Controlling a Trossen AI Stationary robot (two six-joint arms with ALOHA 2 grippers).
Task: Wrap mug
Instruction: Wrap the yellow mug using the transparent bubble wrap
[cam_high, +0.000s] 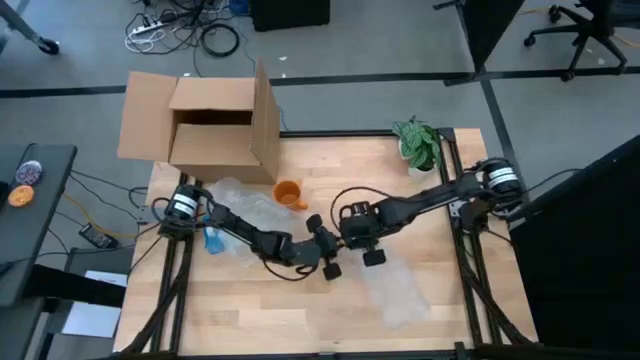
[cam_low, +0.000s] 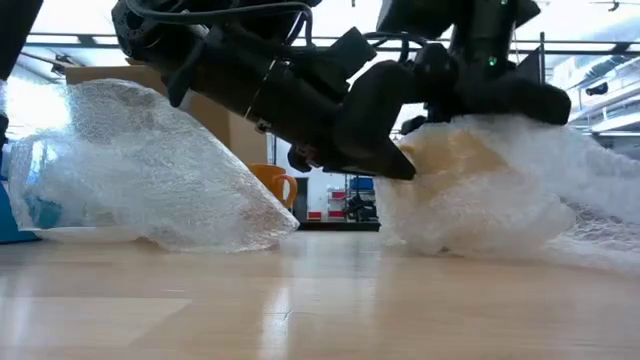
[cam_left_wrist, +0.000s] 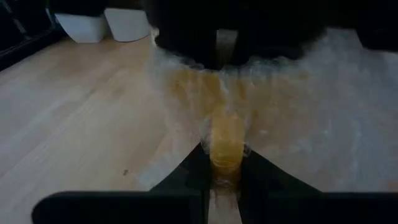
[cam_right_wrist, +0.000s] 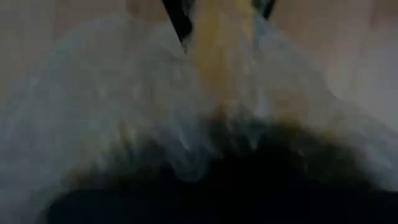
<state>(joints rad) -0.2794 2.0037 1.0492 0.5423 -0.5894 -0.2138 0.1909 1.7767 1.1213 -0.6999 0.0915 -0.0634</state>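
A yellow mug (cam_left_wrist: 225, 144) lies inside a sheet of bubble wrap (cam_low: 480, 200) near the table's middle, showing only as a yellow tint through the plastic. The wrap's free end (cam_high: 400, 290) trails toward the near right. My left gripper (cam_high: 325, 245) reaches in from the left and is shut on the wrapped mug. My right gripper (cam_high: 362, 235) sits on top of the bundle (cam_low: 480, 90), buried in the wrap. A bare orange mug (cam_high: 288, 193) stands on its base farther back. My left gripper pinches a narrow yellow part of the mug (cam_left_wrist: 225, 163) between its two fingers, through the bubble wrap. The fingers come in roughly level from the table's left. The wrapped bundle's underside (cam_low: 450, 240) rests on the table.
A second heap of bubble wrap (cam_high: 240, 205) with a blue object (cam_high: 213, 240) lies at the left. An open cardboard box (cam_high: 215, 125) stands at the far left and a potted plant (cam_high: 420, 143) at the far right. The near left of the table (cam_high: 240, 310) is bare wood.
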